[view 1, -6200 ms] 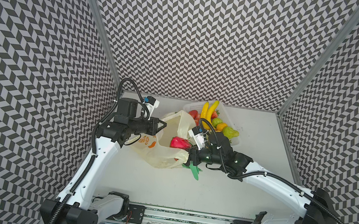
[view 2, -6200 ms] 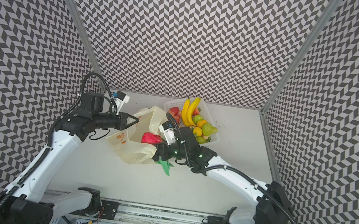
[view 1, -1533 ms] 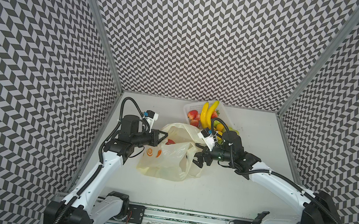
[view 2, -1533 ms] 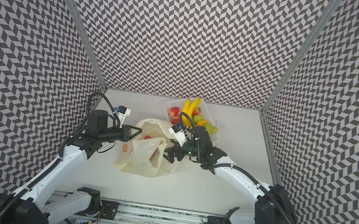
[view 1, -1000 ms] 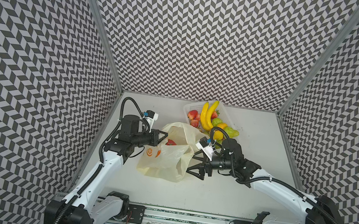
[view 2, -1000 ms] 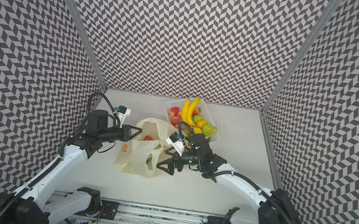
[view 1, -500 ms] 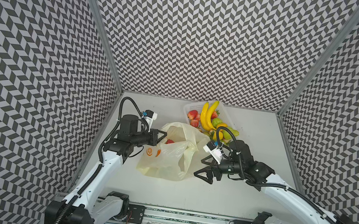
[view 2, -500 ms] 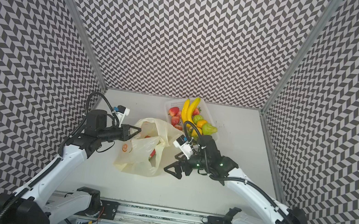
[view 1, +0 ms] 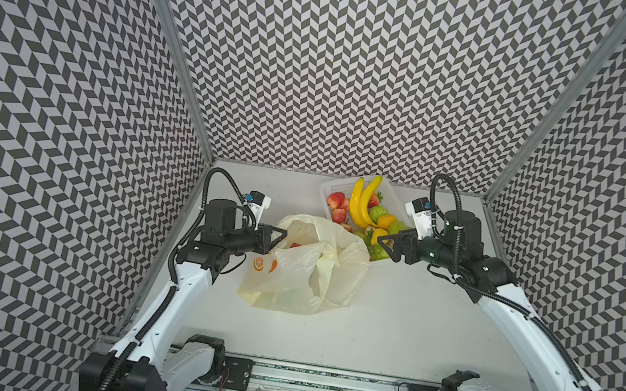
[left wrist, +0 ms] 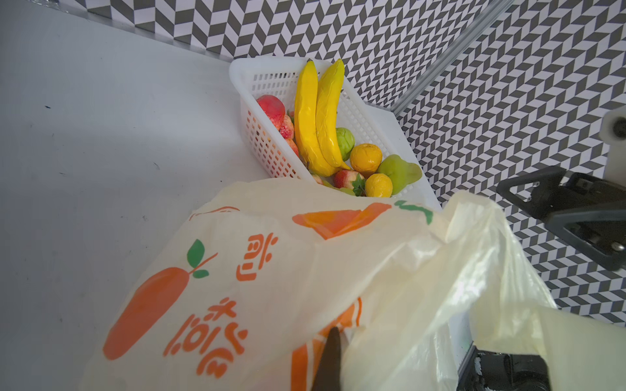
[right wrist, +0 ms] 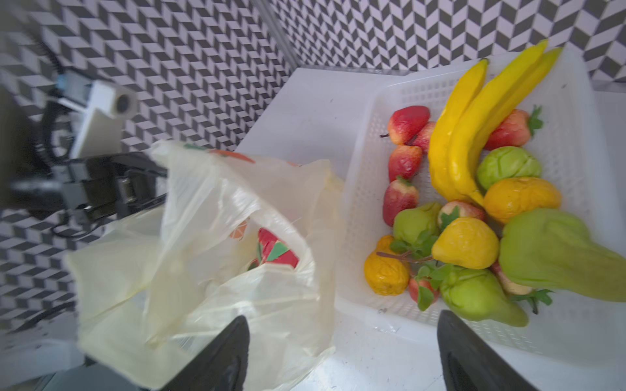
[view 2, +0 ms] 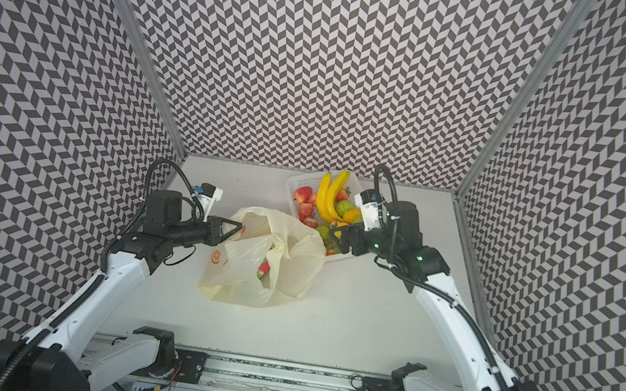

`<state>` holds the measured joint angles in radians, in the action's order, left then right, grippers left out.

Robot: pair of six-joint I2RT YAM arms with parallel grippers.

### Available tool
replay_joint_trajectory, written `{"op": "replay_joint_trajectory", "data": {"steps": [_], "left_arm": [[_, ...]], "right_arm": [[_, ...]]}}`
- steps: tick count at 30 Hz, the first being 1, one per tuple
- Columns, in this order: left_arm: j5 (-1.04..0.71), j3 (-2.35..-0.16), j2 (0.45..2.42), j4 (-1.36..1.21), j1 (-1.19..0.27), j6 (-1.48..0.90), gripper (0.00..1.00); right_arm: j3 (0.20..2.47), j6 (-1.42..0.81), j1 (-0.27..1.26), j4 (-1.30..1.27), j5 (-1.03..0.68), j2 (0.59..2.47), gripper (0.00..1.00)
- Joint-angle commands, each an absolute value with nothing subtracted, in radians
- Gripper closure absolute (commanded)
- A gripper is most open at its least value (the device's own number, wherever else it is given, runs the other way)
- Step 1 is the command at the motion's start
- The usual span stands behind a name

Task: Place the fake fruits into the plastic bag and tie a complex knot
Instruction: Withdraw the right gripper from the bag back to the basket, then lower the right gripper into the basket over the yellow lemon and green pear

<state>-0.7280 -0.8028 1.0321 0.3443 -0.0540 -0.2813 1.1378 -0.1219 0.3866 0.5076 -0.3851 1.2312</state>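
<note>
One fruit's bagged, I reckon. Left of centre, the left pincer [view 1: 279, 237] is clamped on the plastic bag [view 1: 316, 277] rim, with a dragon fruit [right wrist: 276, 250] inside. Right of centre, the right pincer [view 1: 384, 244], apart and empty, hangs by the basket [view 1: 340, 186] of fake fruits [view 1: 360, 208]. Next up is a clean pinch. White bench [view 1: 388, 325], chevron walls [view 1: 323, 59].

Overhead pair; wrist close-ups of bag [left wrist: 271, 270]

I'm in a lab test booth. Around the white table [view 1: 387, 334] stand chevron panels [view 1: 343, 62], and a metal rail [view 1: 316, 388] runs along its near edge.
</note>
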Motion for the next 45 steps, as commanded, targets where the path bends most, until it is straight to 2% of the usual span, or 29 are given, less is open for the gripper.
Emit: {"op": "replay_joint_trajectory", "data": {"steps": [1, 8, 11, 13, 18, 27, 30, 39, 45], "left_arm": [[-0.751, -0.815, 1.010, 0.365, -0.031, -0.263, 1.00], [-0.764, -0.804, 0.998, 0.382, 0.007, -0.252, 1.00], [-0.789, -0.792, 1.000, 0.362, 0.011, -0.269, 1.00], [-0.800, -0.788, 1.005, 0.352, 0.011, -0.278, 1.00], [-0.809, -0.791, 1.011, 0.351, 0.011, -0.276, 1.00], [-0.823, -0.788, 1.009, 0.350, 0.011, -0.278, 1.00], [-0.822, -0.788, 1.005, 0.351, 0.011, -0.278, 1.00], [-0.827, -0.790, 1.009, 0.351, 0.011, -0.275, 1.00], [-0.829, -0.785, 1.003, 0.353, 0.011, -0.275, 1.00]], "right_arm": [[1.218, -0.137, 0.383, 0.508, -0.162, 1.326, 0.17], [1.375, -0.020, 0.383, 0.566, 0.038, 1.546, 0.17], [1.451, 0.124, 0.382, 0.666, 0.058, 1.640, 0.18], [1.498, 0.247, 0.381, 0.735, 0.066, 1.703, 0.24], [1.542, 0.409, 0.381, 0.793, 0.173, 1.803, 0.24], [1.571, 0.594, 0.373, 0.718, 0.261, 1.881, 0.20], [1.559, 0.624, 0.370, 0.731, 0.238, 1.879, 0.19], [1.536, 0.652, 0.368, 0.762, 0.167, 1.862, 0.17], [1.537, 0.642, 0.367, 0.780, 0.189, 1.918, 0.15]]}}
